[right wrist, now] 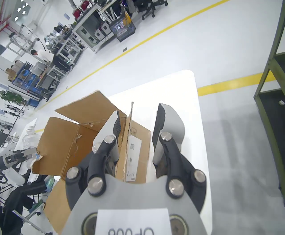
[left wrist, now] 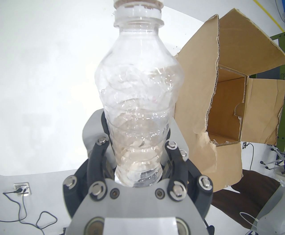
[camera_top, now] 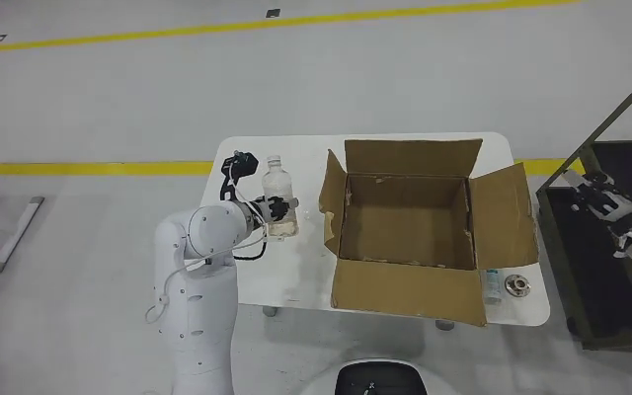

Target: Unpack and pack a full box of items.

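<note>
Box (camera_top: 400, 286) stands open on the desk (camera_top: 262, 148); my left tool (left wrist: 138, 142) pinches the bottle (left wrist: 138, 89) by its base, left of it (kept clear of the flaps, I judge); right tool (right wrist: 139, 118) spread.

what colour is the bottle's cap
White cap on the clear plastic bottle; clearest in the left wrist view.

The plastic bottle (camera_top: 279, 196) sits in the left gripper (camera_top: 274, 209), over the table (camera_top: 296, 158); the cardboard box (camera_top: 405, 286) stands right of it, perhaps a tape roll (camera_top: 516, 285) beyond.
</note>
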Robot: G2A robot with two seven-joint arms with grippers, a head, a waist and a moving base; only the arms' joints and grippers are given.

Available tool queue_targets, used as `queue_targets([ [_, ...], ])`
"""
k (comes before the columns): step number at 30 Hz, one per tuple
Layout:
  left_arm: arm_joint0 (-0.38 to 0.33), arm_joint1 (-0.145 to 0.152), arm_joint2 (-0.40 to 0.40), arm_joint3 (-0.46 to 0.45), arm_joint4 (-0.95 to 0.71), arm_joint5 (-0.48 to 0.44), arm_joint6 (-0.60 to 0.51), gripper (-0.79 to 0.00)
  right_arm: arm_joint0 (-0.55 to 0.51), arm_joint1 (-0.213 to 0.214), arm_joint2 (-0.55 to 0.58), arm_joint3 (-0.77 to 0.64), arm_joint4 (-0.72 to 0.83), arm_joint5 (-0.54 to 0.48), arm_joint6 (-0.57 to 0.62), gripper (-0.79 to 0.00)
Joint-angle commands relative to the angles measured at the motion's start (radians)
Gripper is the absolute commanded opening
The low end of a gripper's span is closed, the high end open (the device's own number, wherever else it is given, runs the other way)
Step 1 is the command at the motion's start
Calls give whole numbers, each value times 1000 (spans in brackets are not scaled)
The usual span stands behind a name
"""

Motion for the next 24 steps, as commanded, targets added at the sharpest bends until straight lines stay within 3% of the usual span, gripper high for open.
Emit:
queue_targets([
  [1,0,0,0,0,0,0,0,-785,-9,3,-10,1,4,-14,31,-425],
  [5,0,0,0,0,0,0,0,-785,-18,10,-52,13,-18,-55,93,-360],
  [9,0,0,0,0,0,0,0,-785,-3,18,-97,52,-32,-95,168,-419],
  [11,0,0,0,0,0,0,0,-785,9,20,-110,79,-14,-97,172,-489],
  [14,0,0,0,0,0,0,0,-785,18,22,-129,108,21,-111,183,-779],
  [24,-4,15,-34,-41,-22,-21,51,-785,35,28,-207,153,43,-118,179,-785],
])
